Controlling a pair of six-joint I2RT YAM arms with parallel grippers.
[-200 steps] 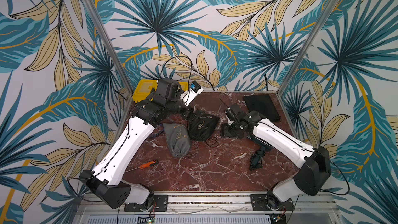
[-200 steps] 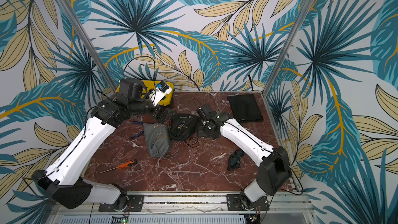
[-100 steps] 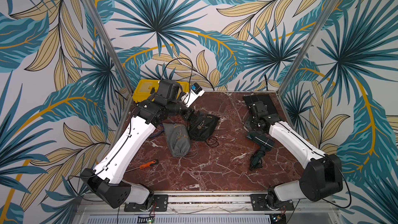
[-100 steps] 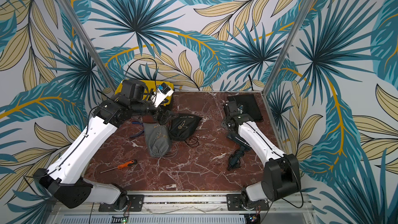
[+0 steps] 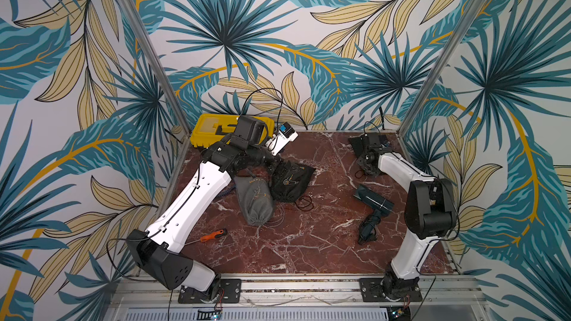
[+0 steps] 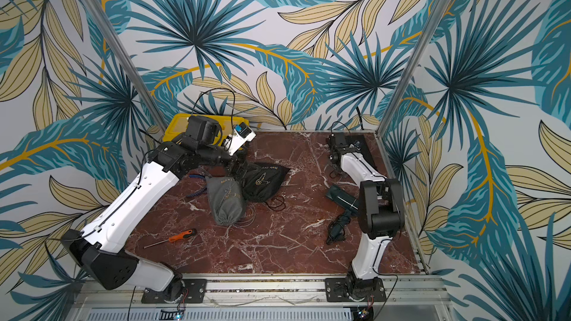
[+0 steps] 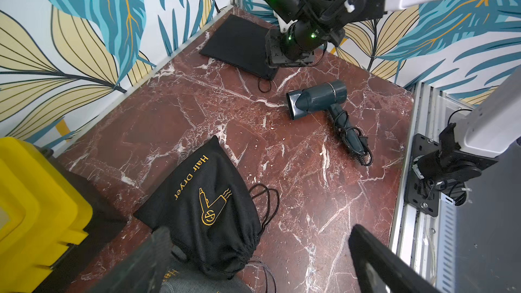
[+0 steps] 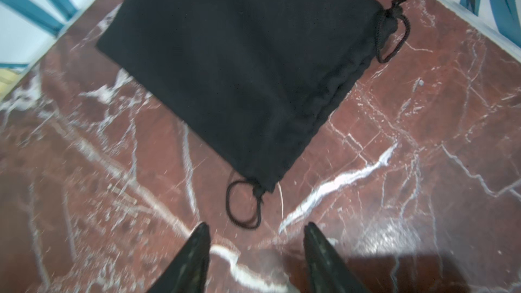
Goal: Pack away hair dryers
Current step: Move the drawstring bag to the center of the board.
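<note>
While right tool [image 8: 256, 226] and left tool [image 7: 258, 231] hang empty, teal hair dryer [image 5: 374, 202] lies loose on bench [image 5: 309, 242]

As the right wrist view shows, right tool has its jaws partly apart with nothing between them, above bare marble. Just ahead of the fingertips is a drawstring loop of a flat black drawstring pouch [image 8: 239, 66], which lies in the far right corner. Teal hair dryer lies on its side nearer the front, apart from the pouch and beside the right arm. Its cord is wrapped round the handle, and neither tool touches it. Left tool has its jaws spread wide, gripping nothing, over the gathered neck of a bulging black bag printed "Hair Dryer" [image 7: 208, 201]. A bulging grey bag [image 5: 255, 202] touches that one. Contents of both are hidden. Yellow case [image 5: 210, 131] sits at the far left corner. Orange-handled screwdriver [image 5: 213, 236] lies front left, well apart from the bags.
</note>
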